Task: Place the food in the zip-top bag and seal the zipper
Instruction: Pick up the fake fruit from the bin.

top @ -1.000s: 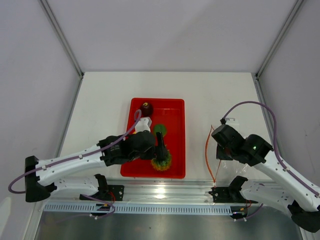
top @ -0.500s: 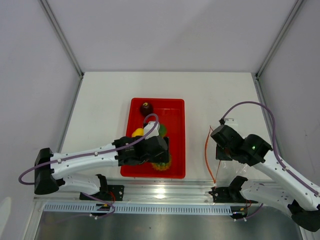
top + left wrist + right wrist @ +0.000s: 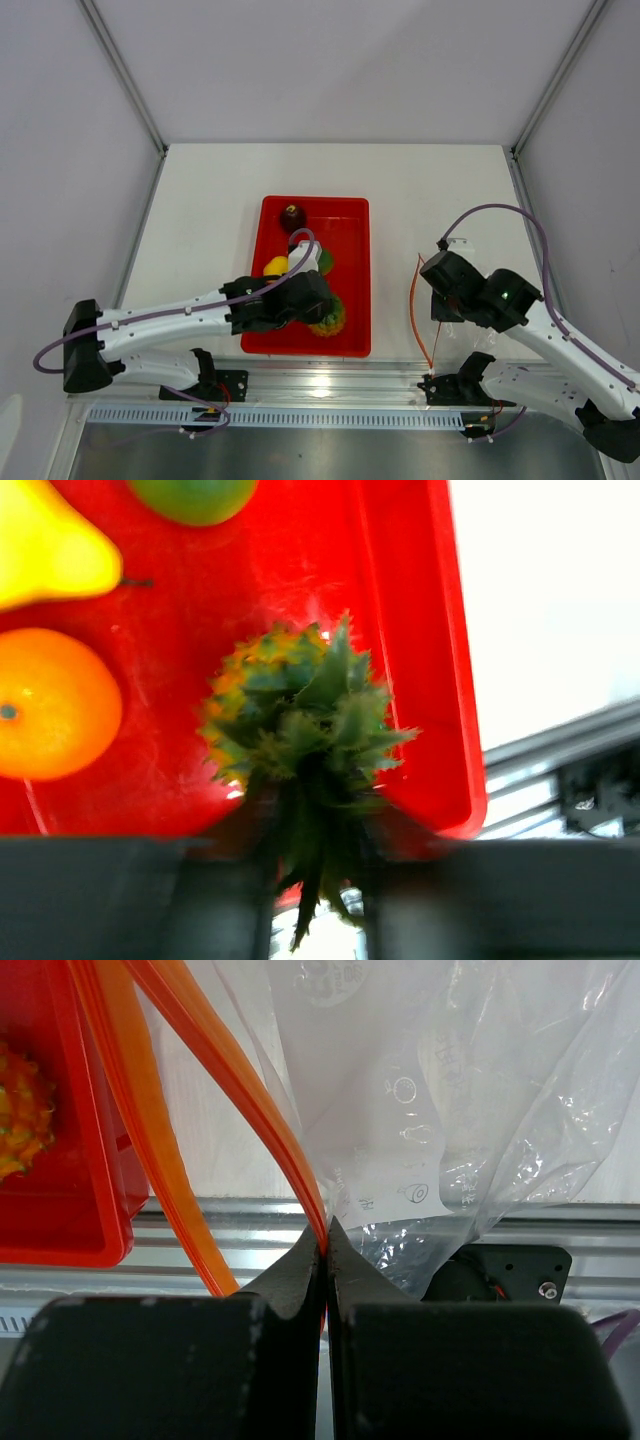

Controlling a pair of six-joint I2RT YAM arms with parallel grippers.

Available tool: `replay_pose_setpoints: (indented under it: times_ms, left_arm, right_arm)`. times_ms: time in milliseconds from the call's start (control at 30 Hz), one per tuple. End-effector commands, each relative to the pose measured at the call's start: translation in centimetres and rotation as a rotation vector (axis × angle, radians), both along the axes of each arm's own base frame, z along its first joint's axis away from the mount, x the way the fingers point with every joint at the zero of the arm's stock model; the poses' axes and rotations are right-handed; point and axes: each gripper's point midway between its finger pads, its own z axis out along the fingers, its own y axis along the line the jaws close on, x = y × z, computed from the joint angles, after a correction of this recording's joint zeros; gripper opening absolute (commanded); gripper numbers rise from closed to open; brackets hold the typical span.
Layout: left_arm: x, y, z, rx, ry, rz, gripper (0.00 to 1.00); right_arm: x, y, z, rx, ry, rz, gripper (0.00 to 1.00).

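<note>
Now, the left fingers (image 3: 318, 885) are closing on the green crown of the pineapple (image 3: 285, 705), one on each side, and the leaves fill the gap between them. How firm this hold will be I cannot tell. The right fingers (image 3: 325, 1260) are pressed together on the zipper (image 3: 245, 1095), the orange strip at the mouth of the zip-top bag (image 3: 450, 1080).

The pineapple lies in the near right corner of the red tray (image 3: 420, 630). Its crown points back toward the left wrist, and its yellow body is on the far side of the crown. Its long axis therefore runs nearly in line with the fingers. Whether it lies flat or is tilted up is not clear. The orange (image 3: 55, 705), the pear (image 3: 45, 545) and the green fruit (image 3: 190, 495) are beside it in the tray.

The bag rests on the bench (image 3: 440, 190), to the right of the tray. Its strip runs from near to far, and the mouth seems to face the tray.

I judge this step to be the grasp, before the lift. The leaves are thin and soft, so a slow, straight rise is safer. The body should clear the tray wall first. It can then enter the mouth body first, along its own axis, while the right fingers hold the edge up.
</note>
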Motion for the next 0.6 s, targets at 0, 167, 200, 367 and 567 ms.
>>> replay_pose_setpoints:
  times_ms: [0, 167, 200, 367, 567]
  left_arm:
    - [0.3, -1.6, 2.6, -0.105, -0.080, -0.107, 0.22]
    - [0.4, -2.1, 5.9, -0.172, -0.163, -0.181, 0.01]
    - [0.5, -2.0, 6.4, -0.167, -0.184, -0.199, 0.01]
    - [-1.2, -3.4, 11.3, -0.259, -0.266, -0.405, 0.01]
    - [-2.6, -3.7, 16.7, -0.380, -0.341, -0.506, 0.01]
  right_arm:
    - [0.2, 0.1, 0.5, 0.012, -0.020, -0.004, 0.00]
    - [0.2, 0.1, 0.9, 0.016, -0.024, 0.000, 0.00]
    - [0.2, 0.2, 0.9, 0.017, -0.023, -0.002, 0.00]
    - [0.2, 0.1, 1.3, 0.019, -0.028, -0.001, 0.00]
    - [0.0, 0.1, 1.6, 0.033, -0.030, 0.001, 0.00]
